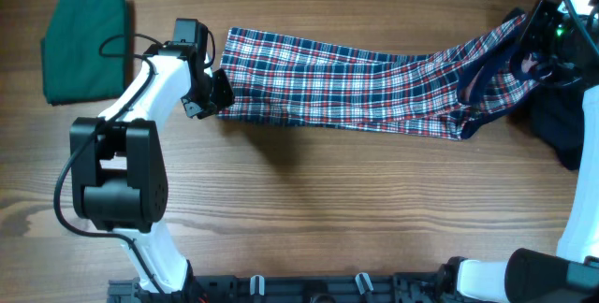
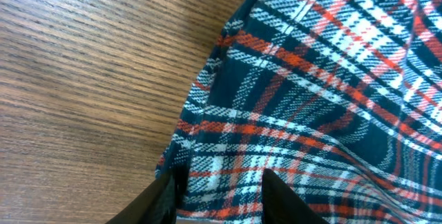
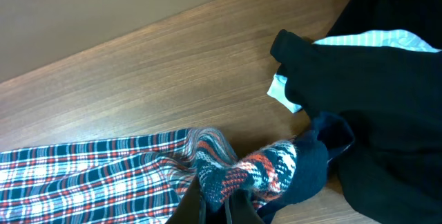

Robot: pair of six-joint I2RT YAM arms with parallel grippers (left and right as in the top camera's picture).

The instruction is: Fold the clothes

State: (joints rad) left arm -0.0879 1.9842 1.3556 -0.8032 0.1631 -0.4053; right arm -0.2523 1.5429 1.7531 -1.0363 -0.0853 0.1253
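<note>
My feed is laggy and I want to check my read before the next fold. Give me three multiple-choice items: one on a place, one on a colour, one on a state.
1. Where does the black garment lie?
A) at the right edge of the table, by the bunched end of the plaid dress
B) in the middle of the table
C) on top of the folded garment

2. What colour is the folded garment at the far left?
A) yellow
B) dark green
C) white

3. The right pincer is:
A) open over bare wood
B) shut on the black garment
C) shut on the plaid dress

Key:
1 A, the dark heap lies at the right edge.
2 B, it is plain dark green.
3 C, plaid cloth bunches at its fingertips.
</note>
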